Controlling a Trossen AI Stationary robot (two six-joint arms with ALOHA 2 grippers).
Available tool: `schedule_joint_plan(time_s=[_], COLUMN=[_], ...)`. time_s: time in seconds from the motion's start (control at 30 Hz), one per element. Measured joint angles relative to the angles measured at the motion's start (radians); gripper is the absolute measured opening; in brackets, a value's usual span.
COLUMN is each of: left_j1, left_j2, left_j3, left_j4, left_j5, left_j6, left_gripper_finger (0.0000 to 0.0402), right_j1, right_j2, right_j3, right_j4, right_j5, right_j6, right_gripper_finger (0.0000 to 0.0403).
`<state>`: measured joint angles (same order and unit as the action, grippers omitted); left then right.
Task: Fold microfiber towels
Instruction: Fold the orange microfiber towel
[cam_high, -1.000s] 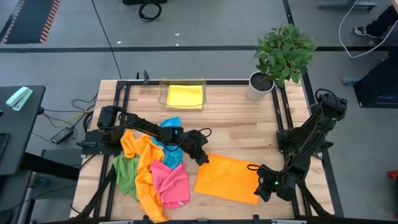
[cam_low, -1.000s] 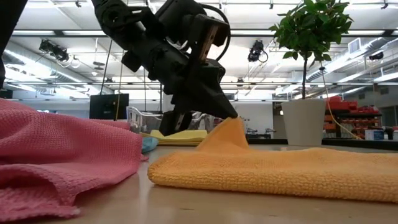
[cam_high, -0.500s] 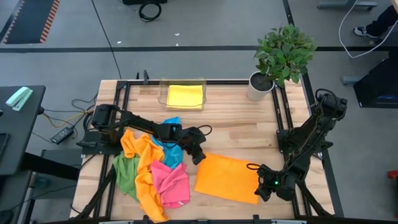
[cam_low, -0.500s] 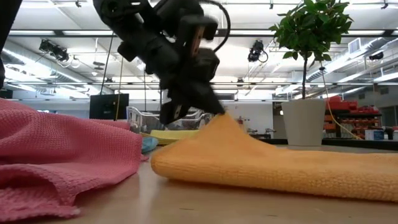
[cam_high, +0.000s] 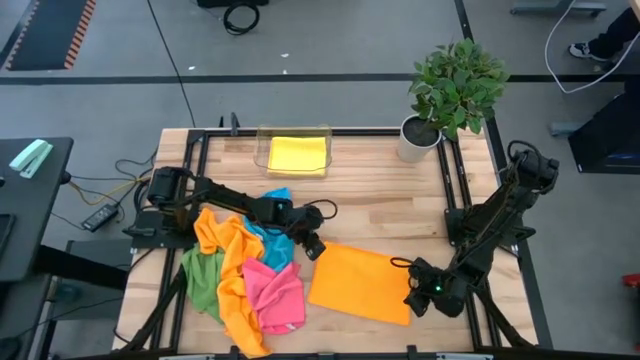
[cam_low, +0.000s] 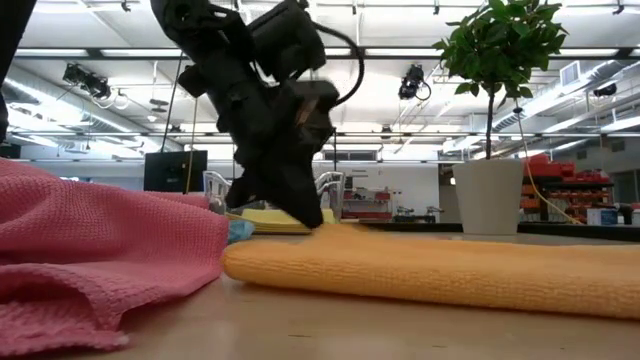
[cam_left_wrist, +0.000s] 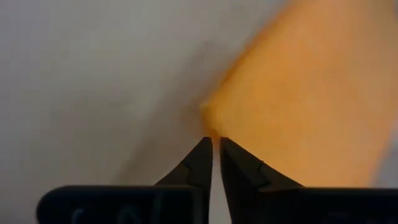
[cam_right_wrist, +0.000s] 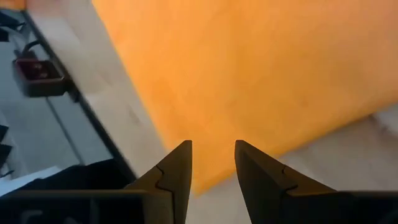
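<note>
An orange microfiber towel (cam_high: 360, 285) lies flat on the table's near middle as a rectangle. My left gripper (cam_high: 313, 248) stands at its far left corner (cam_left_wrist: 208, 115), pointing steeply down, with a thin slit between its fingertips (cam_left_wrist: 216, 138). In the low view the corner lies down on the table under that gripper (cam_low: 308, 218). My right gripper (cam_high: 412, 297) is open at the towel's near right corner (cam_right_wrist: 199, 180), one finger on either side of it. My left gripper has its fingertips right at the tip of the towel's far left corner (cam_left_wrist: 212, 129), coming from above at a slant; I cannot tell whether they touch it. My right gripper's open fingers (cam_right_wrist: 180, 155) stand over the near right corner; I cannot tell whether they touch the cloth.
A heap of orange, pink, green and blue towels (cam_high: 240, 275) lies left of the flat one; its pink towel (cam_low: 100, 250) fills the low view's near left. A clear tray with a yellow towel (cam_high: 297, 155) and a potted plant (cam_high: 450, 95) stand at the far edge.
My left gripper has gone toward the table's left edge and has tipped further down. The towel's far left corner, which stood up in a peak at its fingertips, has sunk, and the towel now lies flat. The towel's left edge has slid a little to the left.
</note>
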<state>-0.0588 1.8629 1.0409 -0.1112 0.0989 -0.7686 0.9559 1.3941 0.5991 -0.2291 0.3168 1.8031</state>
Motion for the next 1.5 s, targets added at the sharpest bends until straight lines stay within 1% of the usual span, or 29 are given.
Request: schedule_joint_plan(time_s=[0.07,0.13,0.23,0.37,0.5,0.63,0.7,0.73,0.8,0.9,1.03,1.17,1.27,1.37,1.5], left_j1=[0.011,0.027,0.047,0.026,-0.026,-0.069,-0.080,-0.082,-0.080,-0.070,-0.060,-0.043,-0.018,-0.001,0.004], left_j2=[0.000,0.000,-0.011,-0.073,-0.086,-0.044,-0.019,-0.011,0.009,0.050,0.080,0.082,0.081,0.079,0.029], left_j3=[0.000,0.000,0.000,0.000,0.001,0.001,0.000,0.000,0.001,0.000,0.000,0.000,0.000,0.000,0.000], left_j4=[-0.022,-0.033,-0.037,0.014,0.026,0.043,0.069,0.088,0.134,0.157,0.168,0.149,0.140,0.150,0.154], left_j5=[-0.054,-0.075,-0.071,-0.060,-0.040,-0.040,-0.040,-0.040,-0.040,-0.043,-0.044,-0.094,-0.117,-0.118,-0.114], left_j6=[-0.017,-0.032,-0.026,0.064,0.137,0.153,0.152,0.150,0.131,0.104,0.092,0.058,0.022,0.006,0.031], left_gripper_finger=[0.0055,0.0067,0.0082,0.0087,0.0072,0.0036,0.0013,0.0008,0.0010,0.0018,0.0007,0.0013,0.0019,0.0014,0.0006], right_j1=[-0.025,-0.052,-0.085,-0.097,-0.097,-0.104,-0.112,-0.117,-0.129,-0.149,-0.160,-0.163,-0.164,-0.164,-0.164], right_j2=[0.000,0.000,0.000,0.000,0.000,0.000,0.000,0.000,0.000,0.000,-0.002,-0.003,-0.001,-0.001,-0.001], right_j3=[0.000,0.000,0.000,0.000,0.000,0.000,0.000,0.000,-0.009,-0.041,-0.073,-0.076,-0.069,-0.054,0.006], right_j4=[-0.038,-0.080,-0.129,-0.144,-0.146,-0.191,-0.232,-0.252,-0.260,-0.245,-0.225,-0.237,-0.289,-0.375,-0.521], right_j5=[0.002,0.012,0.016,0.014,0.011,0.011,0.011,0.011,0.009,-0.009,-0.020,-0.003,0.038,0.063,0.076], right_j6=[-0.018,-0.026,-0.027,-0.045,-0.067,-0.082,-0.084,-0.084,-0.096,-0.111,-0.130,-0.145,-0.154,-0.155,-0.155], right_gripper_finger=[0.0129,0.0129,0.0121,0.0091,0.0043,0.0008,0.0006,0.0006,0.0006,0.0005,0.0005,0.0004,0.0004,0.0004,0.0004])
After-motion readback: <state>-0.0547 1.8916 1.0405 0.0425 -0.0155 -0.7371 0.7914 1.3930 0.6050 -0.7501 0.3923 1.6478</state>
